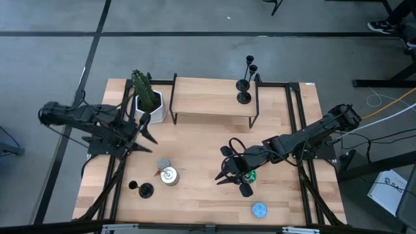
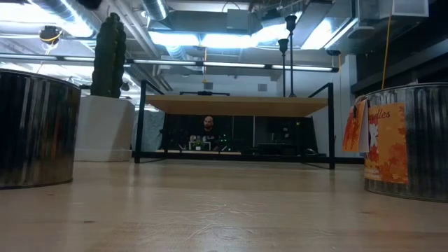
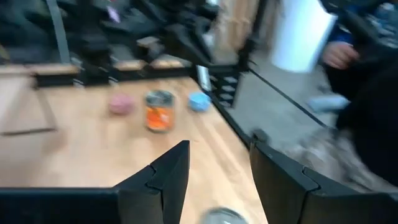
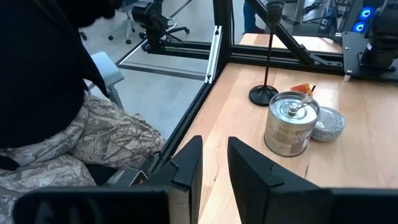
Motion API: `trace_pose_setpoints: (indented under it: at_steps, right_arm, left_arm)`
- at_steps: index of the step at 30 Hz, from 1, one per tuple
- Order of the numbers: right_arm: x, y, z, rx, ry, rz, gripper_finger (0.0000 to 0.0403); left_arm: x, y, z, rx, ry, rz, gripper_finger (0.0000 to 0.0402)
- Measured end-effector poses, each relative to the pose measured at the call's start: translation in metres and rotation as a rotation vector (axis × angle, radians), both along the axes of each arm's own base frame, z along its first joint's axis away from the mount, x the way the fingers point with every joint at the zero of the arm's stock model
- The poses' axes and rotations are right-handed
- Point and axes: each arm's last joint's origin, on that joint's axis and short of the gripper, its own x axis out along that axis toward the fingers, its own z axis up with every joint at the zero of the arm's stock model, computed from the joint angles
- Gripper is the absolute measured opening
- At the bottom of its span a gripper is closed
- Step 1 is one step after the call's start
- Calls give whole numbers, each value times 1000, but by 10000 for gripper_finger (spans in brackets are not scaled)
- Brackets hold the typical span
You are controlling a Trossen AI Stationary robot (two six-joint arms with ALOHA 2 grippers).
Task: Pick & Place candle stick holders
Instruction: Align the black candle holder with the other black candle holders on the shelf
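Two black candle stick holders (image 1: pixel 244 91) stand on their round bases at the right end of the wooden shelf; their stems also show in the low view (image 2: pixel 284 63). A third holder (image 1: pixel 144 190) stands on the table at the near left, and it shows in the right wrist view (image 4: pixel 266 93). My left gripper (image 1: pixel 148 133) is open and empty above the table by the white plant pot, its fingers apart in the left wrist view (image 3: pixel 217 180). My right gripper (image 1: pixel 222 166) is open by a narrow gap (image 4: pixel 214 165) and empty, at the table's middle right.
A silver tin (image 1: pixel 169 175) stands beside the near-left holder, with a crinkled foil tin (image 4: pixel 326 123) behind it. A tin with an orange label (image 3: pixel 158 111) stands by my right gripper. A small blue disc (image 1: pixel 259 209) lies near the front edge. A cactus pot (image 1: pixel 149 101) stands at the back left.
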Motion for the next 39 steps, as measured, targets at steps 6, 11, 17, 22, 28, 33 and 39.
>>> trace_pose_setpoints:
  at_steps: [6,11,17,22,28,33,39]
  right_arm:
    - [0,0,0,-2,2,0,77]
    - [0,0,-1,-47,-10,20,77]
    - [-1,0,-2,-84,-22,37,77]
    - [-2,-1,-4,-122,-11,52,77]
    - [-3,-1,-7,-138,14,56,77]
    - [-4,-2,-9,-147,34,57,77]
    - [-4,-2,-9,-184,16,78,77]
  left_arm:
    - [5,-24,24,17,226,-96,164]
    - [5,-46,33,-17,426,-117,164]
    - [-8,-65,36,-224,718,-80,162]
    - [-26,-77,33,-378,912,16,153]
    - [-43,-91,21,-504,1034,145,148]
    - [-50,-105,-8,-494,1106,272,148]
    - [-43,-133,-44,-454,1037,311,154]
